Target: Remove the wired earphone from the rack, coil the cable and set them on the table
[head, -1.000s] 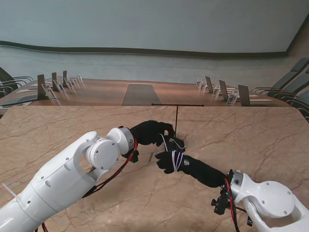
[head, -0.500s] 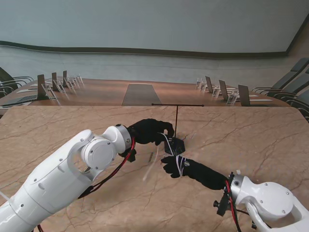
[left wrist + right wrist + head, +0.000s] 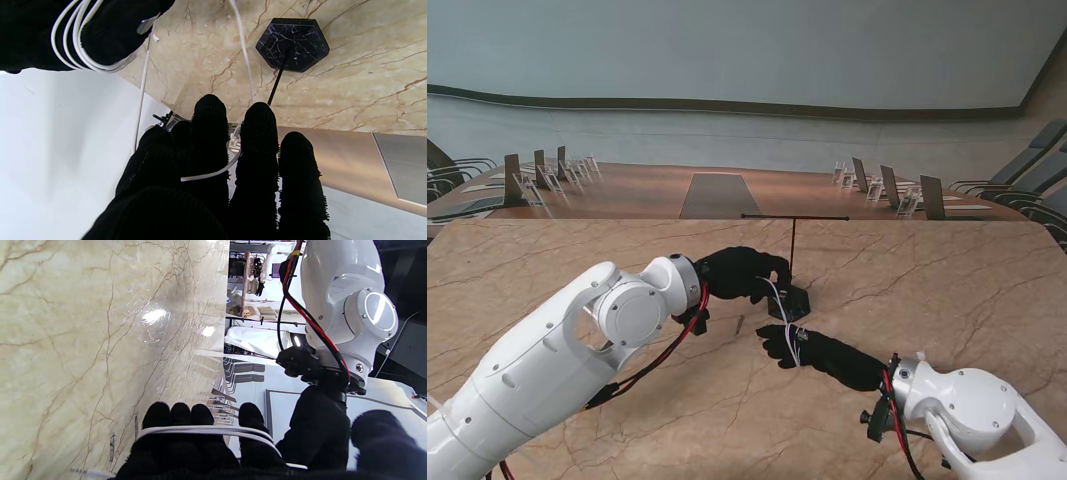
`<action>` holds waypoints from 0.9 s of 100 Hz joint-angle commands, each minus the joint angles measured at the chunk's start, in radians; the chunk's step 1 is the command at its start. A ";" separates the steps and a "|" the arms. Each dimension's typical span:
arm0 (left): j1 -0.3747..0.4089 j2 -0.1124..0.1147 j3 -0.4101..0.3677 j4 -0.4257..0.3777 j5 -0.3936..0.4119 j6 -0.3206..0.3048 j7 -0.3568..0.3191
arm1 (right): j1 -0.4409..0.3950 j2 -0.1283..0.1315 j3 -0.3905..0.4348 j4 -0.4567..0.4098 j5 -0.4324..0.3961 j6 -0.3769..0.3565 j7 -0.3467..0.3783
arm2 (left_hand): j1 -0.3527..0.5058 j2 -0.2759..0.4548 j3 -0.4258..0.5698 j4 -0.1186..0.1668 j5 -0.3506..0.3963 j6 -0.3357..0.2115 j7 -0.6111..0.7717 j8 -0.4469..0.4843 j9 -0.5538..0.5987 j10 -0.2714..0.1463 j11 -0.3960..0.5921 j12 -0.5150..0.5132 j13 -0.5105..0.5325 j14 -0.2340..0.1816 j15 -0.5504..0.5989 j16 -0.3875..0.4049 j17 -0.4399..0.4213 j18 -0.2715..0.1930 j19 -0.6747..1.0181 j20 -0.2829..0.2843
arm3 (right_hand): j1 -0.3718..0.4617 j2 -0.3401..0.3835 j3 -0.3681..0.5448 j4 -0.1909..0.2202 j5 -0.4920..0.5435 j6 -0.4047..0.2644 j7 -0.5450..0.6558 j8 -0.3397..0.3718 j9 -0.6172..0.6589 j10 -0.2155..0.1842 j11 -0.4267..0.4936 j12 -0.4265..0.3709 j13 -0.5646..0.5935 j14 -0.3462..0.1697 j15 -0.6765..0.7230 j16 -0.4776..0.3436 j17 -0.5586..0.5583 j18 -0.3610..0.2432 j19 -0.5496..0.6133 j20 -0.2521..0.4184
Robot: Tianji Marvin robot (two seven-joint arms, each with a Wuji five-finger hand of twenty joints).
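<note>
We see the marble bench spread wide before us, with the rack standing at its middle on a black hexagonal base. Our left hand sits at nine o'clock of the rack, its fingers pinching the white cable. Our right hand, at six o'clock of the rack, wears several cable loops wound around its open fingers.
</note>
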 commanded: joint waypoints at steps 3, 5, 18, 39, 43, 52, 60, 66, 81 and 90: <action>-0.002 -0.004 -0.005 -0.003 -0.008 -0.005 0.003 | 0.003 -0.007 -0.009 0.013 -0.008 0.014 -0.007 | -0.017 0.044 -0.014 -0.046 -0.014 0.016 0.044 0.003 -0.014 0.015 0.024 0.015 -0.010 -0.008 0.000 0.016 -0.019 -0.012 0.000 0.002 | -0.028 0.007 -0.016 -0.036 -0.029 -0.091 -0.024 0.004 -0.011 -0.019 -0.016 -0.012 -0.024 0.010 -0.020 0.000 -0.005 0.032 -0.008 0.012; -0.002 -0.004 -0.005 -0.002 -0.009 -0.007 0.003 | 0.005 -0.007 -0.010 0.014 -0.009 0.017 -0.009 | -0.020 0.046 -0.015 -0.046 -0.014 0.015 0.046 0.003 -0.014 0.015 0.024 0.015 -0.010 -0.009 0.000 0.016 -0.019 -0.012 -0.001 0.003 | -0.029 0.007 -0.017 -0.036 -0.031 -0.090 -0.027 0.004 -0.011 -0.019 -0.017 -0.013 -0.024 0.011 -0.020 0.000 -0.005 0.032 -0.010 0.013; 0.001 -0.003 -0.010 -0.007 -0.011 -0.019 0.000 | 0.015 -0.010 -0.017 0.025 -0.018 0.029 -0.020 | -0.032 0.054 -0.018 -0.048 -0.016 0.015 0.060 0.009 -0.013 0.014 0.028 0.018 -0.009 -0.011 0.002 0.018 -0.019 -0.012 -0.001 0.003 | -0.047 0.011 -0.009 -0.039 0.011 -0.069 -0.279 0.090 -0.012 -0.015 -0.038 -0.016 -0.023 0.009 -0.035 0.000 0.000 0.032 -0.054 0.069; 0.014 0.002 -0.020 -0.023 -0.013 -0.043 -0.010 | 0.036 -0.017 -0.026 0.050 -0.032 0.045 -0.050 | -0.056 0.064 -0.021 -0.050 -0.012 0.018 0.079 0.025 -0.007 0.012 0.040 0.026 -0.003 -0.009 0.012 0.025 -0.017 -0.011 0.006 0.009 | -0.059 0.014 -0.005 -0.042 0.039 -0.037 -0.366 -0.095 -0.014 -0.022 -0.112 -0.048 -0.028 -0.001 -0.089 -0.014 -0.010 0.022 -0.108 0.090; 0.014 0.004 -0.017 -0.024 -0.013 -0.048 -0.014 | 0.039 -0.019 -0.026 0.053 -0.035 0.049 -0.058 | -0.062 0.068 -0.021 -0.049 -0.014 0.014 0.078 0.026 -0.009 0.011 0.039 0.027 -0.004 -0.009 0.012 0.025 -0.018 -0.011 0.006 0.010 | -0.062 0.015 -0.004 -0.043 0.048 -0.030 -0.380 -0.233 -0.015 -0.020 -0.131 -0.056 -0.030 -0.001 -0.099 -0.015 -0.011 0.020 -0.122 0.102; 0.018 0.008 -0.011 -0.028 -0.014 -0.055 -0.026 | 0.046 -0.023 -0.025 0.064 -0.043 0.052 -0.078 | -0.075 0.072 -0.021 -0.049 -0.010 0.014 0.079 0.032 -0.008 0.012 0.040 0.028 -0.005 -0.009 0.012 0.026 -0.017 -0.013 0.006 0.012 | -0.066 0.017 -0.005 -0.043 0.048 -0.010 -0.391 -0.273 -0.022 -0.020 -0.143 -0.062 -0.037 -0.003 -0.109 -0.018 -0.016 0.018 -0.130 0.103; 0.025 0.008 -0.008 -0.032 -0.026 -0.057 -0.027 | 0.055 -0.028 -0.026 0.075 -0.048 0.057 -0.099 | -0.084 0.074 -0.020 -0.047 -0.006 0.013 0.080 0.038 -0.008 0.012 0.039 0.028 -0.006 -0.008 0.011 0.027 -0.020 -0.009 0.005 0.013 | -0.069 0.018 -0.003 -0.044 0.052 0.002 -0.402 -0.287 -0.020 -0.020 -0.159 -0.070 -0.038 -0.005 -0.126 -0.022 -0.018 0.016 -0.144 0.104; 0.031 0.009 -0.008 -0.037 -0.030 -0.062 -0.027 | 0.062 -0.032 -0.026 0.083 -0.050 0.061 -0.112 | -0.088 0.076 -0.019 -0.047 -0.006 0.013 0.080 0.041 -0.009 0.014 0.039 0.028 -0.005 -0.007 0.012 0.027 -0.019 -0.010 0.005 0.014 | -0.073 0.019 -0.005 -0.045 0.052 0.006 -0.403 -0.288 -0.021 -0.022 -0.161 -0.071 -0.040 -0.008 -0.130 -0.022 -0.019 0.014 -0.147 0.105; 0.058 0.013 -0.025 -0.057 -0.036 -0.075 -0.030 | 0.076 -0.041 -0.026 0.101 -0.054 0.067 -0.146 | -0.094 0.077 -0.016 -0.046 -0.003 0.014 0.083 0.050 -0.006 0.014 0.041 0.030 -0.003 -0.007 0.013 0.028 -0.018 -0.008 0.006 0.015 | -0.074 0.018 -0.002 -0.046 0.053 0.006 -0.404 -0.289 -0.025 -0.030 -0.187 -0.083 -0.040 -0.013 -0.143 -0.022 -0.018 0.010 -0.164 0.110; 0.080 0.016 -0.042 -0.071 -0.035 -0.088 -0.031 | 0.083 -0.045 -0.023 0.108 -0.059 0.070 -0.163 | -0.099 0.080 -0.016 -0.046 0.000 0.014 0.085 0.054 -0.004 0.013 0.043 0.031 0.000 -0.008 0.015 0.029 -0.016 -0.010 0.007 0.017 | -0.074 0.018 -0.002 -0.046 0.053 0.004 -0.404 -0.289 -0.027 -0.032 -0.201 -0.090 -0.040 -0.015 -0.147 -0.020 -0.017 0.008 -0.170 0.114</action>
